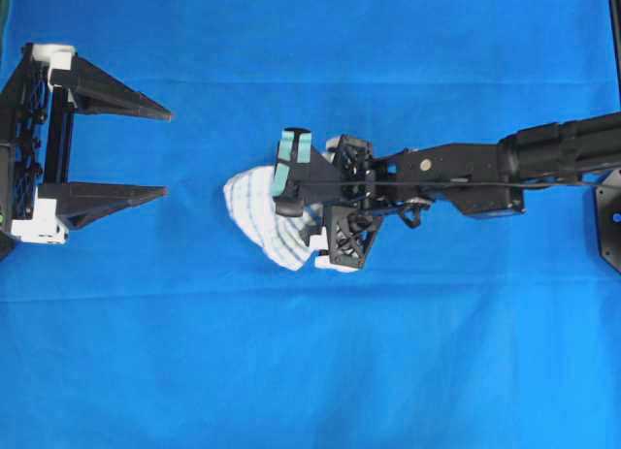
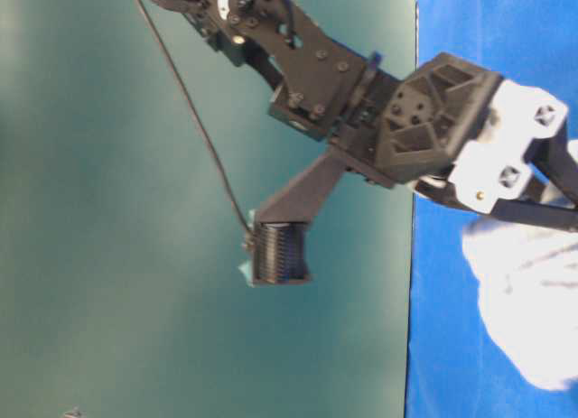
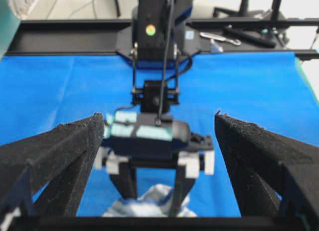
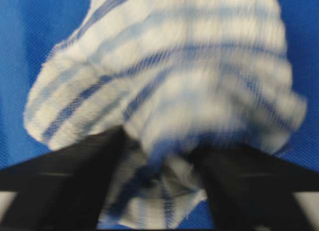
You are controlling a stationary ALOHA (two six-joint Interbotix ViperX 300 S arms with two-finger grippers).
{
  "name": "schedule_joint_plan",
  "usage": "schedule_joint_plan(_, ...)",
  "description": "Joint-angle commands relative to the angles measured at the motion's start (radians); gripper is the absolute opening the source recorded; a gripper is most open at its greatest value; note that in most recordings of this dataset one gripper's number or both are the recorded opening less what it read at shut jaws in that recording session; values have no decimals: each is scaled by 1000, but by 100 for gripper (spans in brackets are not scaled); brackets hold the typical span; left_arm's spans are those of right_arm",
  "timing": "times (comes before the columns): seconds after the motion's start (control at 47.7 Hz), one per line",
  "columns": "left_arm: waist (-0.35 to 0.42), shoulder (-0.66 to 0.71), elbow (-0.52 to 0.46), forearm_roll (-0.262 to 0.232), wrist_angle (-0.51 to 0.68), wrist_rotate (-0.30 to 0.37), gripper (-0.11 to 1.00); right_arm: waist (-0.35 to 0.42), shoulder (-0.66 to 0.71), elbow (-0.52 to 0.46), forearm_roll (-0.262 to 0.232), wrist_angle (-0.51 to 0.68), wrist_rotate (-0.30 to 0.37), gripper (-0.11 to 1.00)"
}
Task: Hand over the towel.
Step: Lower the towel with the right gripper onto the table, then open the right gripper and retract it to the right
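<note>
Two pincers faced each other over the blue sheet (image 1: 310, 371) on the bench. The left pincer (image 1: 160, 150) stood wide open at the left edge, well apart from the towel (image 1: 254, 216). The right pincer (image 4: 159, 176) pointed down at the middle of the sheet, and the towel lay bunched between and beneath its parted fingers (image 4: 75, 181). Whether they pressed it could not be told.

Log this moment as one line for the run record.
left gripper: open, empty, apart from cloth | right gripper: jaws straddling small white blue-striped towel | towel: bunched on plain blue sheet | handover: not yet done
</note>
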Motion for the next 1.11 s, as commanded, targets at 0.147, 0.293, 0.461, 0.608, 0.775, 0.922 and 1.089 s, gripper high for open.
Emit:
schedule_joint_plan(0.147, 0, 0, -12, -2, -2, 2, 94, 0, -224, 37, -9, -8, 3, 70)
schedule_joint_plan(0.293, 0, 0, -11, -2, -2, 2, 94, 0, -379, 75, -38, -57, 2, 70)
schedule_joint_plan(0.461, -2, 0, -9, -2, -2, 2, 94, -2, -529, 153, -75, -206, -3, 70)
schedule_joint_plan(0.608, 0, -2, -9, -2, -2, 2, 94, -2, -632, 232, -92, -337, -6, 70)
schedule_joint_plan(0.775, -2, -2, -9, -2, -2, 2, 94, -2, -701, 307, -92, -422, -6, 70)
schedule_joint_plan(0.922, -2, 0, -6, -2, -2, 2, 94, -2, -706, 325, -91, -436, -6, 70)
schedule_joint_plan(1.089, 0, -3, -6, -2, 8, 2, 94, -2, -716, 328, -91, -430, -6, 70)
